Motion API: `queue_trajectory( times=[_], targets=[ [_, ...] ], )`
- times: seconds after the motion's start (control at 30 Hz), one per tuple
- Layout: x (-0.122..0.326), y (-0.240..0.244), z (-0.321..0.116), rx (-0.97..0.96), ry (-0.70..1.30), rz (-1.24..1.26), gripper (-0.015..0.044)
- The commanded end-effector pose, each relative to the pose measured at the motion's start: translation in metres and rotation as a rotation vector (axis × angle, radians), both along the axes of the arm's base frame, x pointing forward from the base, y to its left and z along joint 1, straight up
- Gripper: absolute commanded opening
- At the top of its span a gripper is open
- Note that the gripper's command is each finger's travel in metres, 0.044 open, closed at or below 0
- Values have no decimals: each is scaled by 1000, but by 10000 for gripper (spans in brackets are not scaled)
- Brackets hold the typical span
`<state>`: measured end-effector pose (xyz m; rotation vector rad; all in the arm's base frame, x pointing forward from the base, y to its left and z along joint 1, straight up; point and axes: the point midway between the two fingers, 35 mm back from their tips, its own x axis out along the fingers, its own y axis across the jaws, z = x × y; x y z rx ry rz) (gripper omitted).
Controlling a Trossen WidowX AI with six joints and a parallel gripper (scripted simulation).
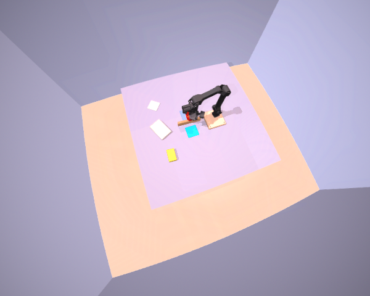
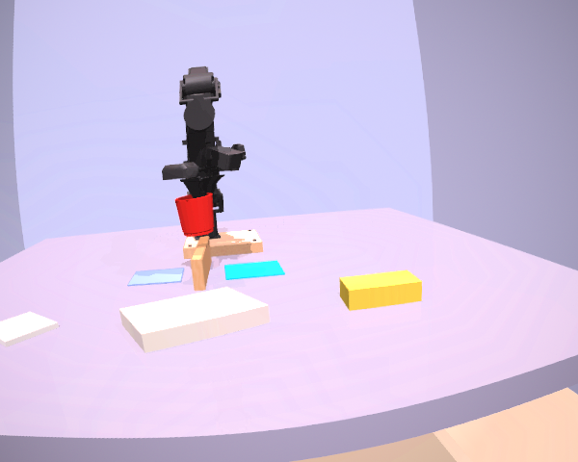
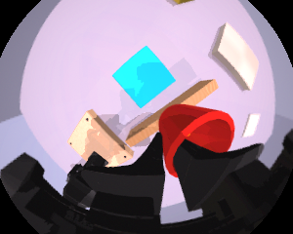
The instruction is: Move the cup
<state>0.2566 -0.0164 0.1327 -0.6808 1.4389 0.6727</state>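
The red cup [image 1: 188,116] [image 2: 196,216] [image 3: 220,128] hangs in the air, slightly tilted, above the middle of the wooden bar seen in the exterior view. My gripper [image 2: 200,194] [image 3: 162,135] is shut on its wall, one finger inside and one outside. The cyan pad [image 1: 192,131] [image 2: 253,269] [image 3: 144,77] lies on one side of the wooden bar [image 1: 188,121] [image 2: 199,269] [image 3: 200,97]. The blue pad [image 1: 182,115] [image 2: 155,276] lies on the other side, partly hidden in the top view. No marbles can be made out.
A thick white block [image 1: 160,129] [image 2: 195,318] [image 3: 237,56], a thin white tile [image 1: 153,105] [image 2: 20,327] [image 3: 251,125] and a yellow block [image 1: 171,155] [image 2: 381,290] lie on the table. The arm's base stands on a wooden board [image 1: 217,124] [image 2: 237,248] [image 3: 90,141].
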Motion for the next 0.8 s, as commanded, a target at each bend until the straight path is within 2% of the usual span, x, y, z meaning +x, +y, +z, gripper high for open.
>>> queue_trajectory(
  times=[0.0,0.77],
  targets=[
    [2,8,1,-1,-2,-3,0],
    [7,52,2,3,-2,-3,0]
  ],
)
